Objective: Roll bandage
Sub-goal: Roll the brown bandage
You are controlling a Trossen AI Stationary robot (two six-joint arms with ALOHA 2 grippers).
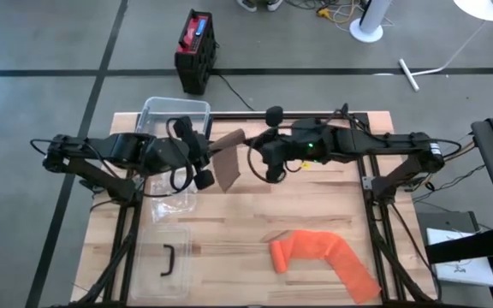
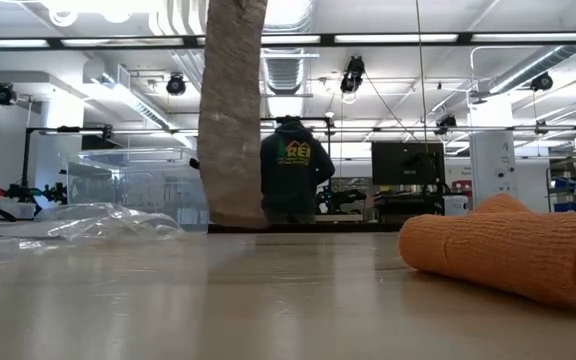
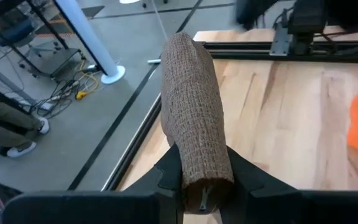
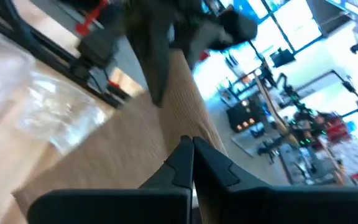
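Note:
A brown bandage (image 1: 229, 162) hangs between my two grippers above the table's far middle. In the low view the brown bandage (image 2: 233, 110) drops as a broad strip, its lower end about at table height. My left gripper (image 3: 201, 186) is shut on it. My right gripper (image 4: 191, 152) is shut right beside the strip's edge, in a blurred view. An orange bandage (image 1: 323, 257), partly rolled, lies flat on the wood at the near right; no gripper is near it. My left gripper pinches the brown bandage between its two fingers at a bunched, thick part (image 3: 201, 171). The cloth runs on forward past the fingertips, clear of the table. My right gripper stands with shut tips against the tan strip (image 4: 185, 93); whether it touches or pinches the cloth I cannot tell.
A clear plastic box (image 1: 174, 115) stands at the far left, its lid (image 1: 165, 261) lies at the near left, and a crumpled clear bag (image 1: 169, 201) sits between them. Black frame rails (image 1: 371, 184) border the table. A person (image 2: 293, 180) stands in the room beyond.

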